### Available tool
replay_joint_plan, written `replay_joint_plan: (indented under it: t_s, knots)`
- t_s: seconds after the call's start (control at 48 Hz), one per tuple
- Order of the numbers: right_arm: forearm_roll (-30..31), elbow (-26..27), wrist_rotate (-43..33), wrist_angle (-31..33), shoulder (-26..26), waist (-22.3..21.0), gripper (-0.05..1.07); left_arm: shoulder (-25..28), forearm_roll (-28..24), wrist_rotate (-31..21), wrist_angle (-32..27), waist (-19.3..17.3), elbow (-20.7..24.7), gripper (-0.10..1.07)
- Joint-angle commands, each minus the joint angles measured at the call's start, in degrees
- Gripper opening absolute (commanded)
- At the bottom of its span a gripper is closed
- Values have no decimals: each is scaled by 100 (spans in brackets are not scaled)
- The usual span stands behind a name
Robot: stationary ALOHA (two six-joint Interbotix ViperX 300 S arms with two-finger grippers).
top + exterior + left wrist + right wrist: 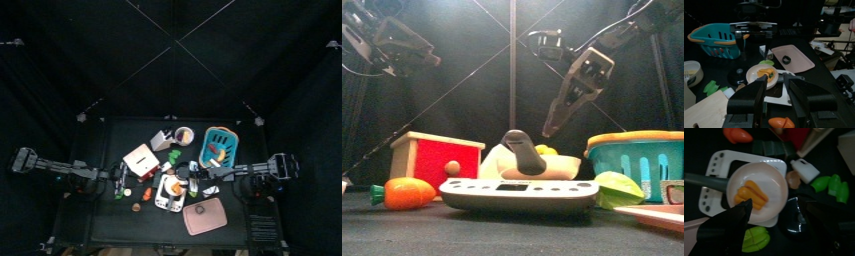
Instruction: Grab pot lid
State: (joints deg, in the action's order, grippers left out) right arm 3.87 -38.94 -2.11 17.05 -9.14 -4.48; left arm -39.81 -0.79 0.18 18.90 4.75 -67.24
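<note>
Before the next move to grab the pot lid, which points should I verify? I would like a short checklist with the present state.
1. Pink lid in view, nothing lying on it: ok.
2. Its black knob free to grip: ok.
3. Right hand open: ok.
4. Right hand aimed at the lid: not ok, it points at the white frying pan.
5. Left hand open: ok.

A white toy stove (523, 192) stands near the table's front edge, carrying a white frying pan with orange pieces inside. Left of the stove lie an orange vegetable (409, 192) and a red-fronted wooden box (436, 160); right of it sit a green piece (616, 187) and a teal basket (639, 160) with an orange rim.
</note>
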Motion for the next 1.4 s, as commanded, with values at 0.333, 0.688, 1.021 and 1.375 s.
replay_joint_plan:
  t_s: [0.333, 0.688, 1.021, 1.375]
  knots:
    - [378, 132, 9, 668, 79, -466, 100, 0, -9, 9, 26, -97, -26, 73]
    - [703, 396, 0, 888, 510, -642, 100, 9, -9, 9, 26, -290, -79, 73]
    - [721, 615, 0, 1274, 967, -624, 89, 0, -9, 9, 26, -290, -97, 73]
    - [633, 624, 18, 1248, 1143, -606, 78, 0, -9, 9, 18, -290, -105, 73]
